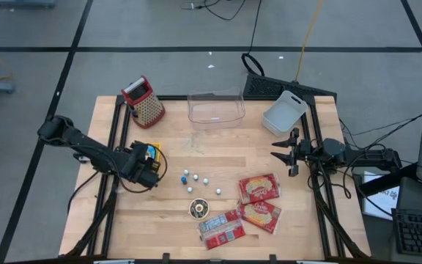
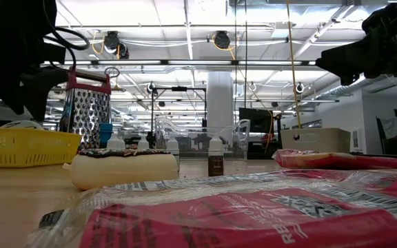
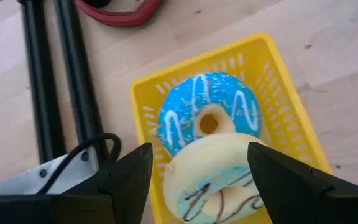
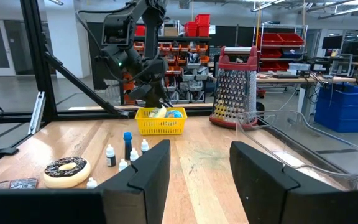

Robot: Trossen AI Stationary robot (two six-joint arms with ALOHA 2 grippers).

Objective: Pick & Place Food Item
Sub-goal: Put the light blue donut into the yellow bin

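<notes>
A yellow slotted basket [image 3: 266, 56] stands at the table's left [image 1: 152, 152]. In it lies a blue-iced doughnut [image 3: 229, 99], and a pale doughnut with blue icing and a chocolate drizzle [image 3: 210, 180] leans on the blue one. My left gripper [image 3: 199, 152] hangs open over the basket, pointing steeply down, a finger on either side of the pale doughnut. A chocolate-iced doughnut [image 1: 198, 209] lies flat on the table near the middle front. My right gripper [image 1: 283, 152] waits open at the table's right edge, level and holding nothing [image 4: 201, 162]. My left gripper touches nothing that I can make out. A gap shows between one finger [image 3: 135, 171] and the pale doughnut. The other finger [image 3: 272, 168] stands right at the doughnut's side, and I cannot tell whether it touches.
A red-handled grater [image 1: 143, 101], a clear tub [image 1: 215, 108] and a white tub [image 1: 284, 114] stand along the far edge. Several small bottles [image 1: 193, 180] stand mid-table. Red snack packets [image 1: 260, 188] lie at the front right.
</notes>
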